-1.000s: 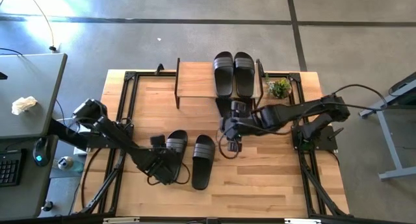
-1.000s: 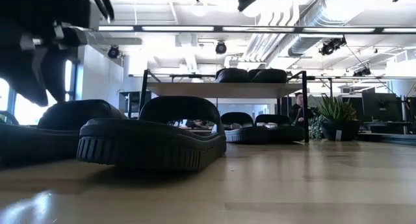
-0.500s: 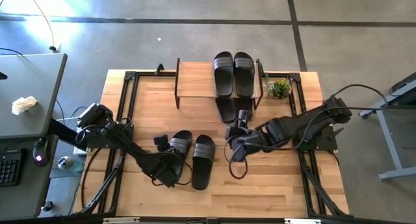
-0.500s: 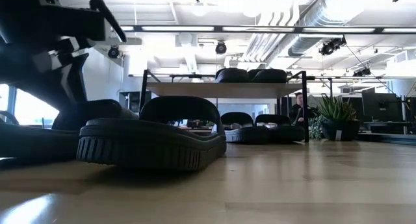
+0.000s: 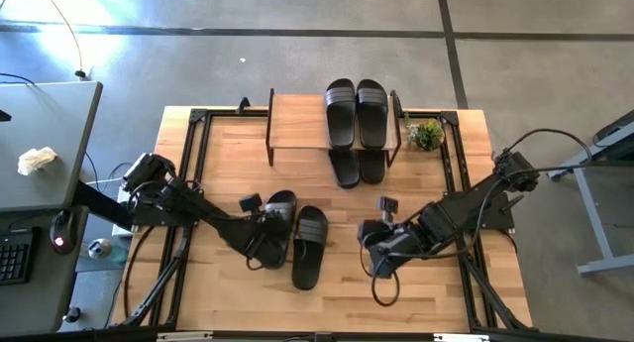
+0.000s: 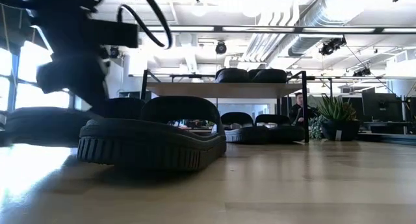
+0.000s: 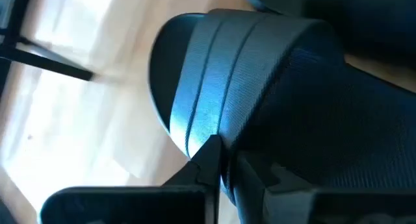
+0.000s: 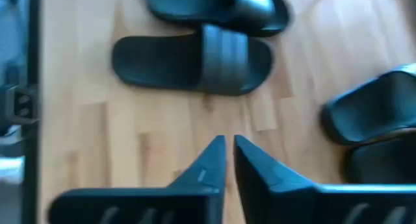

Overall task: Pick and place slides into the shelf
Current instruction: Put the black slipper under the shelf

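Overhead, the light wood tabletop [image 5: 416, 292] stood on a grey floor, with a grey desk [image 5: 40, 144] carrying a crumpled white cloth [image 5: 38, 160] off its left side. At the tabletop's far edge sat the shelf [image 5: 297, 122], with two slides [image 5: 357, 112] side by side on its top board and two more [image 5: 357, 167] poking out from the lower level just below them; a small potted plant [image 5: 426, 135] stood just beside its right end. From table height the room behind showed ceiling lights, ducts and a person seated beyond the shelf [image 6: 221, 89]. Two further slides lay near the tabletop's middle front: the left slide [image 5: 275, 219] tilted, the right slide [image 5: 309, 245] flat just beside it. The left arm reached in low from the left edge, its left end effector [image 5: 264, 235] down on the left slide; the left wrist view showed its fingers [image 7: 211, 160] drawn nearly together against that slide's striped strap [image 7: 221, 74]. The right arm stretched from the right edge, its right end effector [image 5: 374, 245] hovering empty to the right of the right slide, fingers [image 8: 211, 160] close together with only a thin gap.
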Controlling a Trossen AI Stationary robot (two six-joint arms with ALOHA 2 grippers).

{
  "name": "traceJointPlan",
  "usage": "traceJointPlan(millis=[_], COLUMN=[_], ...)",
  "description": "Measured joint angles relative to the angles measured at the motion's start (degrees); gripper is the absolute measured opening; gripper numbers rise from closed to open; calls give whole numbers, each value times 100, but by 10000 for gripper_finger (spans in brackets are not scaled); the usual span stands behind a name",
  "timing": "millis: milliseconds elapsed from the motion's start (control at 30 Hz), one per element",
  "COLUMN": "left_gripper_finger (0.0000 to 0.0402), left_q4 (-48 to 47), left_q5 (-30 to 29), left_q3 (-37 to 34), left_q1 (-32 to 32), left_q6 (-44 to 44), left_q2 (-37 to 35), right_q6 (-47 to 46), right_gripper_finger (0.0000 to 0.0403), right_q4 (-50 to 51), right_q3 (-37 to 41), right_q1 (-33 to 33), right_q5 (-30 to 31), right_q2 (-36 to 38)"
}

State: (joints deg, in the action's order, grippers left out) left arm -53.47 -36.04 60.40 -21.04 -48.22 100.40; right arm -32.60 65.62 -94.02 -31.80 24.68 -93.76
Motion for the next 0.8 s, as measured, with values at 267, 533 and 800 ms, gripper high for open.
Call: traceJointPlan(millis=[267,533,800], left_gripper_finger=[7,16,13], left_q4=[277,588,887], left_q5=[-296,-557,-661], left_q3=[-13,-13,-13], left_q1=[561,1104,1749], left_q6=[548,1133,1457], left_q2=[13,15,16], right_q6=[-296,-1006,-1547], right_gripper_finger=[2,0,0], right_q4=[-874,-4697,-5940], right_q3=[851,3597,4650], right_q1=[-342,-348,-345], right_q5=[-245,-836,-541], right_q2=[181,698,697])
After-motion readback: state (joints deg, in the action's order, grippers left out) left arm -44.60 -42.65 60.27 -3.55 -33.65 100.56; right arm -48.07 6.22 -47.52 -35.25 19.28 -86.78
